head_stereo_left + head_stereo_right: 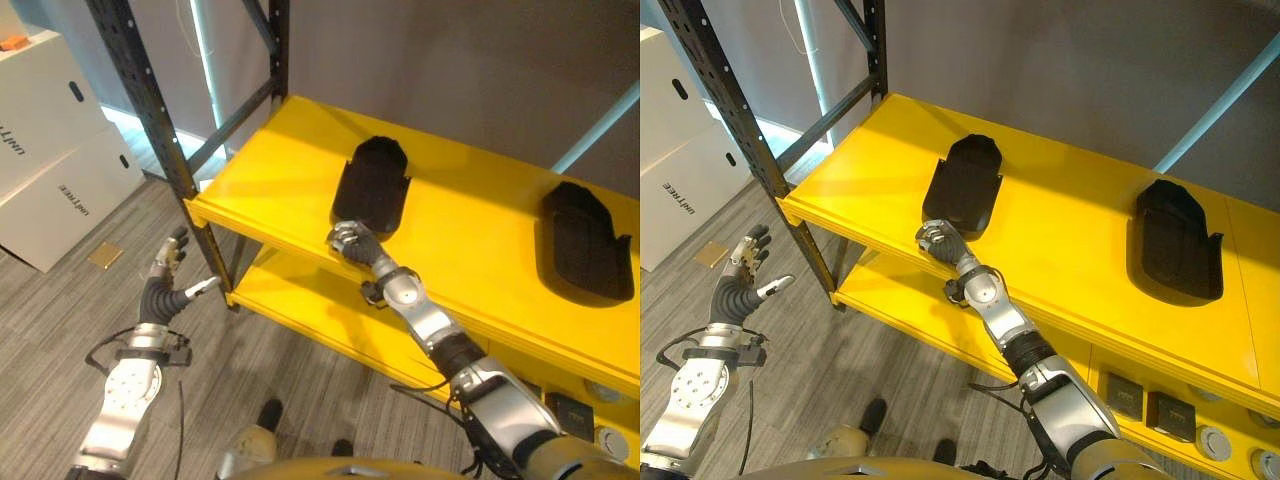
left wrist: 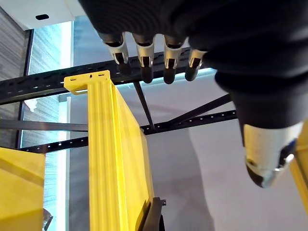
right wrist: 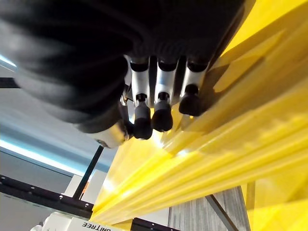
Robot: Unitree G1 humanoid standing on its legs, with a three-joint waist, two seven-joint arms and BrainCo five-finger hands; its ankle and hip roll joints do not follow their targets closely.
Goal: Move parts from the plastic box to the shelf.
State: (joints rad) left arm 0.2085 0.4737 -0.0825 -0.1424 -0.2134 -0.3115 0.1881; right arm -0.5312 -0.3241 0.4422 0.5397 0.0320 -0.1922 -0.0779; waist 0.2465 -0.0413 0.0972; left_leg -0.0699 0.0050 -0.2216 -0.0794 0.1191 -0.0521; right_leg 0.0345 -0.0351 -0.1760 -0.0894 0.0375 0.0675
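Two black parts on yellow shelf [image 1: 460,215]: one part [image 1: 372,183] near front edge toward left end, other part [image 1: 583,240] toward right end. Right hand [image 1: 350,241] at front edge, just below first part, fingers curled, nothing held. Left hand [image 1: 168,282] off shelf's left corner, fingers straight, empty.

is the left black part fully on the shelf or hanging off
On it: the black part lies flat on the yellow shelf, its near end at the front edge by the right hand.
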